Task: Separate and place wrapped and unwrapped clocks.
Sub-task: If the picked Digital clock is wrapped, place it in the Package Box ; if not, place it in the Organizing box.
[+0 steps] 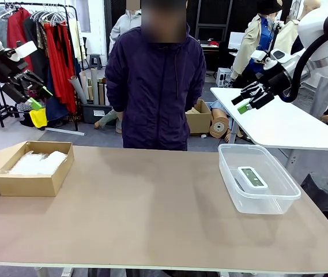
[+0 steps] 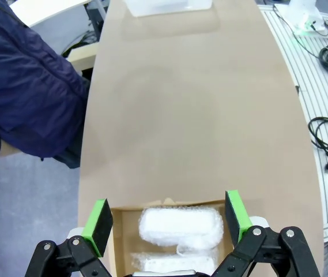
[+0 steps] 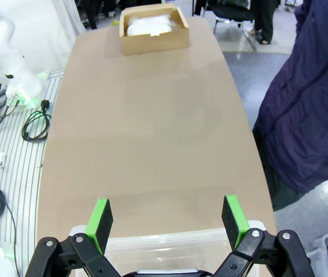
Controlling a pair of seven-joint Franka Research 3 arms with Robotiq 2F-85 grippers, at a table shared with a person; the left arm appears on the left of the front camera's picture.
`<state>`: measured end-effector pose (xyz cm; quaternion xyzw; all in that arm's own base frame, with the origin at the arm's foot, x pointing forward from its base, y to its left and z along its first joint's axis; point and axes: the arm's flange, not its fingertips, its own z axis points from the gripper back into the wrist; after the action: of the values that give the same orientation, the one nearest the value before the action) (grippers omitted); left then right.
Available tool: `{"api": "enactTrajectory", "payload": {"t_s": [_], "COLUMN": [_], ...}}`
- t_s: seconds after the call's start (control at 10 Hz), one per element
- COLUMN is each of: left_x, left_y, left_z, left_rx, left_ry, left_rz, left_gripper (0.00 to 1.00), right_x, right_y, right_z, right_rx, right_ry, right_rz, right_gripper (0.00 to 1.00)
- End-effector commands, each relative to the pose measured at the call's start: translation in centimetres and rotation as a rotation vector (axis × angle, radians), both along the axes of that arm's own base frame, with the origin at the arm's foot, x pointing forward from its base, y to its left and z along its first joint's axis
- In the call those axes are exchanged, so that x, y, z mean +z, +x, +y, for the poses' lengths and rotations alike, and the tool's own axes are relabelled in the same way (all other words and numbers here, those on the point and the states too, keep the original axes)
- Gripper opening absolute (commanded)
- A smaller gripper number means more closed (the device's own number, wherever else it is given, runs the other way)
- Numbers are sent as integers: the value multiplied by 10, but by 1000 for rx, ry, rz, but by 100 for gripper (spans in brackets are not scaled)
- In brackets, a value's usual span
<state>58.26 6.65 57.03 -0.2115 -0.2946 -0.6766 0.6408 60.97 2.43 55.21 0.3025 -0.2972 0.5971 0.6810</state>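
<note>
Two wrapped clocks (image 1: 37,163) in crinkly white wrap lie inside the brown cardboard box (image 1: 32,183) at the table's left; the left wrist view looks down on the wrapped clocks (image 2: 180,226) in the box (image 2: 116,242). The unwrapped clock (image 1: 251,176), white with a grey-green screen, lies in the clear plastic tub (image 1: 279,199) on the right. My left gripper (image 1: 34,92) hangs open high above the box, its own view showing the left gripper (image 2: 168,220) empty. My right gripper (image 1: 249,99) is open, raised above the tub, and in its own view the right gripper (image 3: 166,218) holds nothing.
A person in a dark jacket (image 1: 155,86) stands at the far edge, hands not on the table. The brown tabletop (image 1: 146,202) stretches bare between box and tub. A white table (image 1: 285,124) stands behind on the right.
</note>
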Motion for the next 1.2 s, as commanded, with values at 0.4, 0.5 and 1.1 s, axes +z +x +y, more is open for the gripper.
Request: {"api": "enactTrajectory", "payload": {"t_s": [0.4,0.5,1.1], "left_x": [4,4,5], "left_y": [2,1,2], "left_z": [2,1,2], "left_rx": [24,31,38], "left_ry": [-26,-27,-35], "left_rz": [-21,-25,-23], "left_gripper": [100,100,100], "right_x": [2,2,2], "right_y": [-2,-2,-2], "right_z": [1,1,1], "right_rx": [4,4,4], "right_ry": [-1,-1,-1], "right_rz": [-4,-4,-4], "right_gripper": [100,100,100]}}
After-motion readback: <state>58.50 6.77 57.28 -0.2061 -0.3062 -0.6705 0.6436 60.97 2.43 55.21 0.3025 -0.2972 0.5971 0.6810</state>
